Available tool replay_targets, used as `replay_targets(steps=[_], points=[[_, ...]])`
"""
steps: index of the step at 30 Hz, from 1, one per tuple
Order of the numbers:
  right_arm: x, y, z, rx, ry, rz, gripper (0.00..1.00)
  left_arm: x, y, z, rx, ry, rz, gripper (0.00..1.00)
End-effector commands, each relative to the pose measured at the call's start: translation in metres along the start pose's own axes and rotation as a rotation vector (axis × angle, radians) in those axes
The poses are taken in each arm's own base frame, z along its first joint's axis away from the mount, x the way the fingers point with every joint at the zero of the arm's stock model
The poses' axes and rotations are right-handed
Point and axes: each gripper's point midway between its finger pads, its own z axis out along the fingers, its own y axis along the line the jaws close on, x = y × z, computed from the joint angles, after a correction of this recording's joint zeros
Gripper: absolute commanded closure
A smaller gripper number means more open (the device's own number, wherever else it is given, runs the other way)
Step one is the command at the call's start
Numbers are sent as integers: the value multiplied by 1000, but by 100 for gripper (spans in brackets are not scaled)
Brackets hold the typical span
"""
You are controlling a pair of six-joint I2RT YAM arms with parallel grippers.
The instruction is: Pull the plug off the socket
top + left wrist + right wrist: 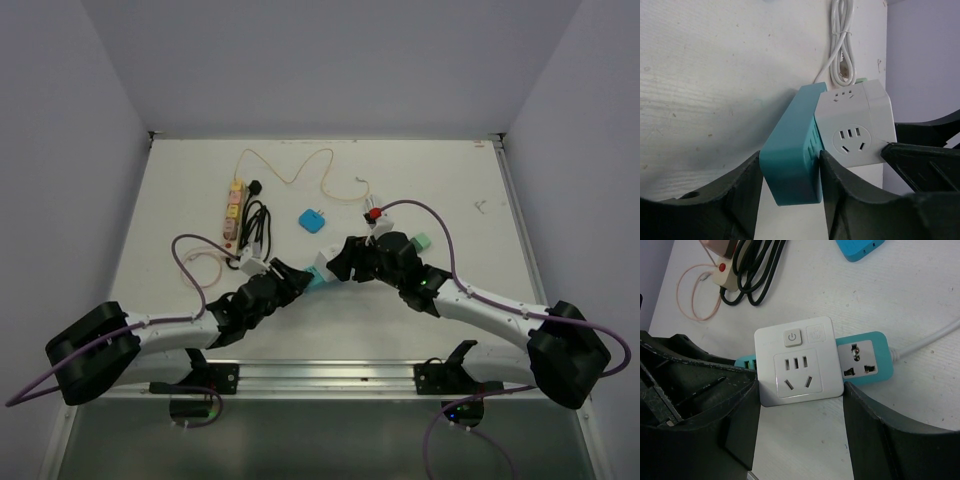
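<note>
A white cube plug point(797, 365) with a power button sits plugged into a teal socket strip point(865, 357) held up above the white table. My right gripper point(800, 386) is shut on the white cube, one finger against each side. My left gripper point(790, 161) is closing on the free end of the teal strip point(790, 165), right beside the cube point(855, 125). In the top view both grippers meet at mid-table, the left gripper point(298, 277) on the teal strip point(318, 279) and the right gripper point(338, 262) just right of it. The strip's white cable point(932, 337) runs off to the right.
A pink and yellow power strip point(233, 205) lies at the back left beside a coiled black cable point(257, 225). A thin orange cord point(300, 170) loops behind them. A small blue box point(312, 221) lies just beyond the grippers. A coiled white cable point(841, 45) lies past the cube.
</note>
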Motion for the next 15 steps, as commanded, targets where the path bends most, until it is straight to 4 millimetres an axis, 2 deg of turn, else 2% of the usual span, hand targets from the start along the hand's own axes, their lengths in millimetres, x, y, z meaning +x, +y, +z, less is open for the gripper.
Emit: replay_targets(steps=[1,4,6,7,8,9,11,12,14,15], points=[[-29,25,-3,-91,-106,45,100,-5,-24,2,81,-9,-48,49],[-28,24,-1,-89,-101,42,100,-4,-30,0,114,-4,-54,62],[-22,27,0,-110,-76,33,100,-6,-35,-2,133,-6,-55,74],[-20,26,1,-108,-67,21,100,-6,-35,-2,136,-4,-51,81],[-21,28,1,-113,-64,14,100,-7,-38,-4,146,-4,-52,94],[-15,25,3,-106,-37,5,92,-7,-38,-5,148,-4,-51,100],[-14,26,5,-109,-25,-20,74,-8,-37,-7,146,-6,-47,100],[-12,26,5,-110,-11,-26,57,-9,-36,-8,144,-7,-42,100],[-11,26,7,-108,-2,-45,46,-11,-35,-10,135,-11,-35,100],[-10,25,8,-104,8,-47,37,-11,-34,-11,133,-14,-27,100]])
